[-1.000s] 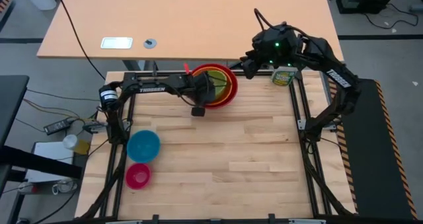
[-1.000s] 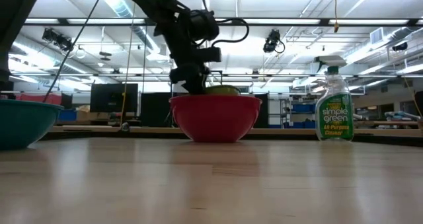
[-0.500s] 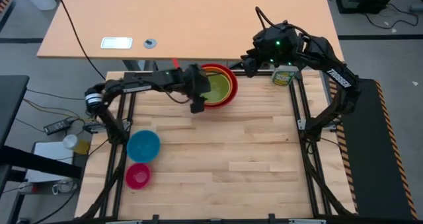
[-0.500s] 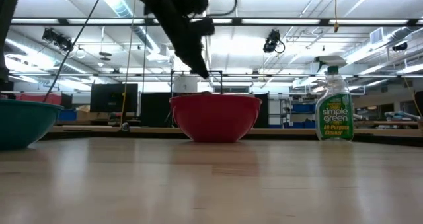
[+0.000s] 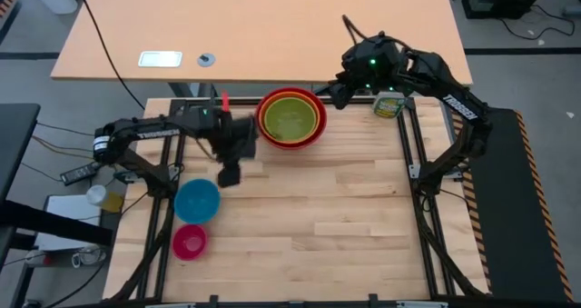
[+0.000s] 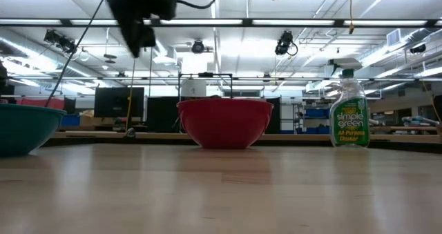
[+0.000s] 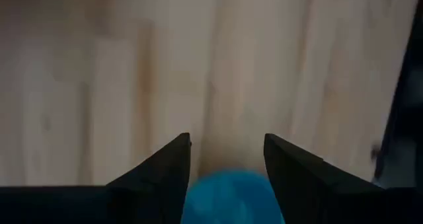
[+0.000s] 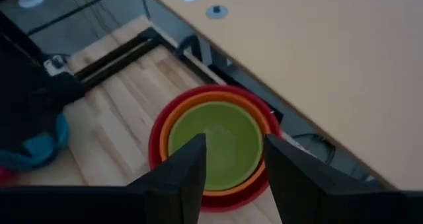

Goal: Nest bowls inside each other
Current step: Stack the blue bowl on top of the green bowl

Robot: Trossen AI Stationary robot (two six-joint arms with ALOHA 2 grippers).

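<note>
At the table's far middle the red bowl (image 5: 290,117) rests on its base, with the orange and the yellow-green bowl (image 8: 213,143) sitting inside it. The blue bowl (image 5: 197,200) and the pink bowl (image 5: 190,242) stand apart near the left edge. My left gripper (image 5: 228,173) hangs open above the table, just beyond the blue bowl (image 7: 228,194) on its far right side, pointing steeply down and holding nothing. My right gripper (image 8: 234,141) hovers open high over the far right of the stacked bowls, also with nothing in it.
A green spray bottle (image 5: 388,104) stands at the far right corner, beside the red bowl (image 6: 224,122). Black frame rails run along the table's left and right edges. Bare wood lies over the middle and near half.
My left gripper has left the yellow-green bowl, risen, and swung toward the table's left and near edge, tipping steeply downward above the blue bowl. The yellow-green bowl, which showed above the red rim, has dropped down into the stack.
</note>
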